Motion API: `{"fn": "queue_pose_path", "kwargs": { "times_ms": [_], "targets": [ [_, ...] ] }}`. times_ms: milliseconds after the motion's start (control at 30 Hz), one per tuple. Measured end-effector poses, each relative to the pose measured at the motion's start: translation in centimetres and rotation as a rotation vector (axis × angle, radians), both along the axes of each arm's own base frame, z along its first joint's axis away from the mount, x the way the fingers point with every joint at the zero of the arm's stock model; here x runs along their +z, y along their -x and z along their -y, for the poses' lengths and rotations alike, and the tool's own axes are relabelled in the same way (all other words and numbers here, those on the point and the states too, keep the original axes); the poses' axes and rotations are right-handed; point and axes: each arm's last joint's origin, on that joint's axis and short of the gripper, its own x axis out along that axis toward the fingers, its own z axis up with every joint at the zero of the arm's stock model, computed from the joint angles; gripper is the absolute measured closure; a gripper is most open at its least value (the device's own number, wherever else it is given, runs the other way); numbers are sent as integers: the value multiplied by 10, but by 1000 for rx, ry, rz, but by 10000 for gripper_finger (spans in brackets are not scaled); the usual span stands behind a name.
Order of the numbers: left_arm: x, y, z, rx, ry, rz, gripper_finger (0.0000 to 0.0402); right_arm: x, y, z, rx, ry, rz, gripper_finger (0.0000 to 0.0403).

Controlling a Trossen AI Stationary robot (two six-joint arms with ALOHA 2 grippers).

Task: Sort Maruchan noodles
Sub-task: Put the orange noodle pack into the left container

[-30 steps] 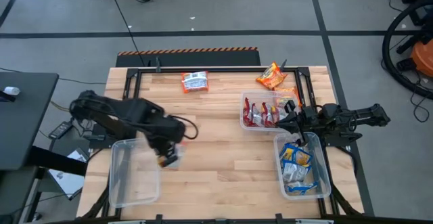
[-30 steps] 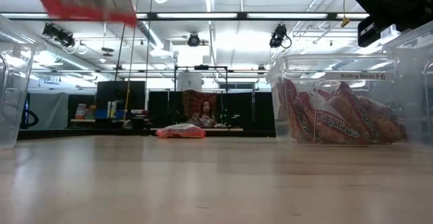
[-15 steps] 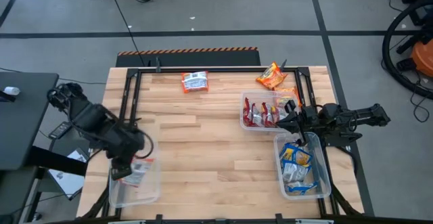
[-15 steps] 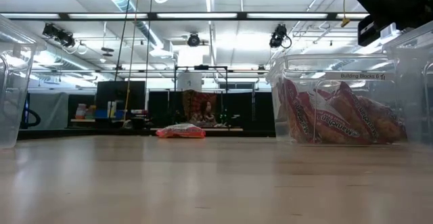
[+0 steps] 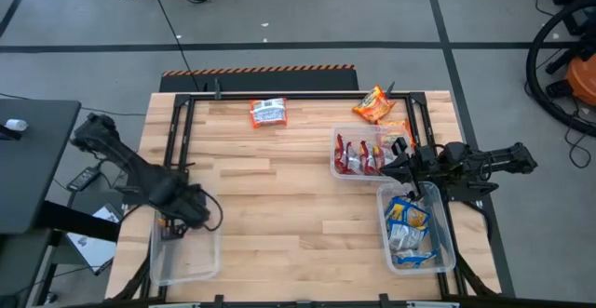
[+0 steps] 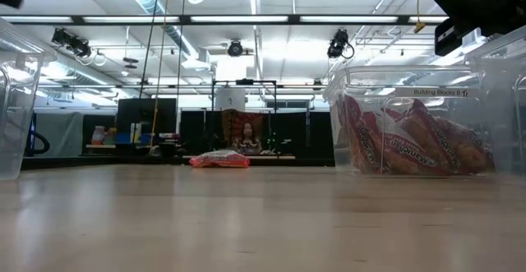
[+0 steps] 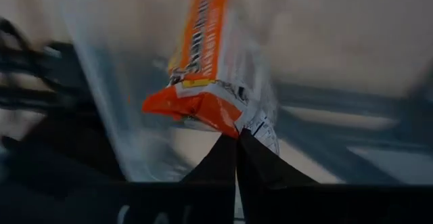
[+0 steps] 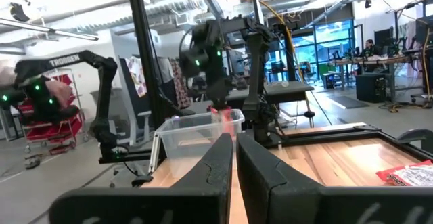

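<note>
My left gripper [image 5: 175, 222] hangs over the clear bin [image 5: 184, 252] at the table's near left, shut on an orange-and-white noodle packet [image 7: 203, 61]. The right wrist view shows that packet [image 8: 218, 113] at the bin's mouth [image 8: 196, 132]. My right gripper [image 5: 399, 166] waits shut at the right, between two bins. A red-and-white packet [image 5: 268, 113] and an orange one [image 5: 373, 104] lie flat on the far part of the table. My left gripper pinches the packet's end seam [image 7: 233, 126] between its two fingers, near one corner. The fingers come from above, pointing steeply down. The packet hangs below them, clear of the table and over the bin.
A clear bin with red packets [image 5: 358, 154] and one with blue-and-yellow packets [image 5: 410, 229] stand at the right. A black frame rail [image 5: 279, 95] runs along the far edge. Bare wood lies in the table's middle [image 5: 289, 196].
My left gripper has carried the packet from the table's middle toward the near left, has come over the bin and has sunk toward it, rolling as it went. It has stayed shut on the packet. The packet has left the low view.
</note>
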Motion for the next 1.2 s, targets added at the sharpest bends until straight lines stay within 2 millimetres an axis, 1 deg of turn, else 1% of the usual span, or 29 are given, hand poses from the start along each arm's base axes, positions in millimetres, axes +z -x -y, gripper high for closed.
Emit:
{"fn": "queue_pose_path", "kwargs": {
  "times_ms": [133,267,367,500,633,767,933,1033,1200],
  "targets": [
    [-24,-6,-6,-125,-109,-36,398,0,0,0,0,0,0,375],
    [-41,-15,-7,-255,-132,-57,397,0,0,0,0,0,0,376],
    [-50,-22,-4,-365,-122,-40,396,0,0,0,0,0,0,375],
    [-57,-28,-3,-450,-188,-57,395,0,0,0,0,0,0,374],
    [-60,-30,-2,-465,-217,-73,394,0,0,0,0,0,0,374],
    [-56,-23,-7,-439,-259,-155,393,0,0,0,0,0,0,374],
    [-49,-22,-7,-363,-252,-119,393,0,0,0,0,0,0,374],
    [-48,-23,-7,-328,-259,-113,393,0,0,0,1,0,0,374],
    [-48,-23,-7,-320,-258,-113,392,0,0,0,1,0,0,374]
  ]
}}
